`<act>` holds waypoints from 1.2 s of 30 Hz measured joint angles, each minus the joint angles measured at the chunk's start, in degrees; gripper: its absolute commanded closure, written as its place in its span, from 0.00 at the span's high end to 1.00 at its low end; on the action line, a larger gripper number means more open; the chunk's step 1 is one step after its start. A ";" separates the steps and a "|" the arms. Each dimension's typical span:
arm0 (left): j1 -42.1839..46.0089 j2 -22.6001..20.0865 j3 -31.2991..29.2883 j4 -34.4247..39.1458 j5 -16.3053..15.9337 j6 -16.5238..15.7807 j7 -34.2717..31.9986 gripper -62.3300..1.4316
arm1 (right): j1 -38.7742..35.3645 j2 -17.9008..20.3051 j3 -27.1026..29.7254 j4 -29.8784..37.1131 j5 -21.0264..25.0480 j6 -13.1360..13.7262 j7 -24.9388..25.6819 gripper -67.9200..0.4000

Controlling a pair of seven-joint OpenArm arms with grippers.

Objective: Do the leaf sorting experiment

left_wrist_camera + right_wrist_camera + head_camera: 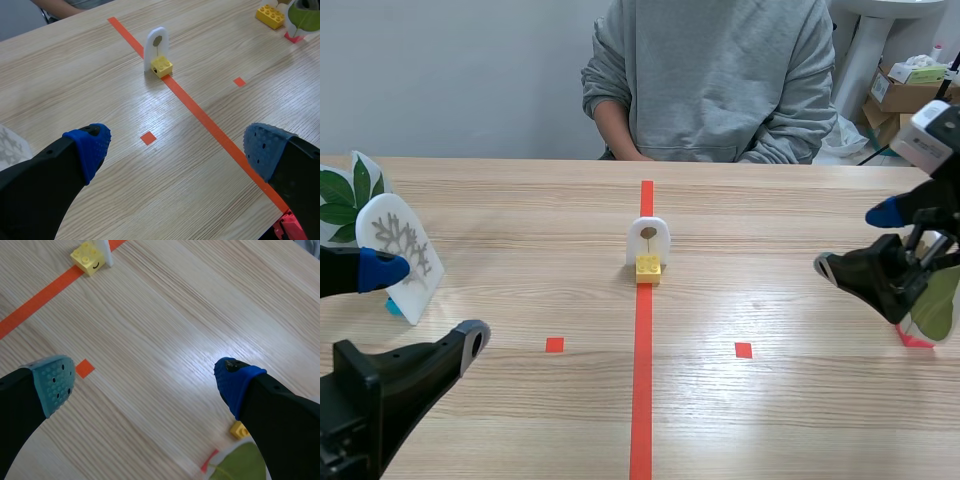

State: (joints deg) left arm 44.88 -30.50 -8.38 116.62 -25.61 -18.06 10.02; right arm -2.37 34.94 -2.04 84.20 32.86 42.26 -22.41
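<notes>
Looks barely begun. Mid-table, leaf card (648,240) upright on a yellow brick (647,268) on the tape line (642,400), apart from both grippers. Far left: white card (398,250) and green-leaf card (342,195), seemingly sorted there already. Near right edge: another green card (932,308) just beside the right gripper (145,380), not between its fingers. Jaws of left gripper (175,145) spread wide, holding nothing; right likewise wide and empty. Left to do, probably: fetching the leaf card and choosing its side.

Scene view from near side facing across table (520,230), wrist views angled down close, all sharing yellow brick (647,268)
</notes>
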 measured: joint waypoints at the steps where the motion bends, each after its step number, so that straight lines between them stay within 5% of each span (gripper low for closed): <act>1: 0.00 0.00 0.00 0.00 -0.02 0.00 0.00 0.91 | 1.57 0.00 -1.51 -1.01 -0.55 0.00 0.42 0.84; 14: 0.00 0.00 0.00 0.00 0.00 0.00 -0.02 0.91 | 21.97 -1.68 -21.20 -16.76 -5.31 -0.02 4.44 0.84; 27: 0.00 0.00 0.00 0.00 0.00 0.00 -0.02 0.91 | 36.30 -14.45 -35.34 -33.31 -13.88 -4.55 9.29 0.84; 36: 0.00 0.00 0.00 0.00 0.02 0.00 -0.02 0.91 | 40.87 -22.43 -36.92 -42.45 -18.49 -6.93 12.72 0.84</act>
State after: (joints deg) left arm 44.88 -30.50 -8.38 116.62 -25.58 -18.06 10.00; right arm 38.50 12.51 -38.96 41.76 14.37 35.33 -9.69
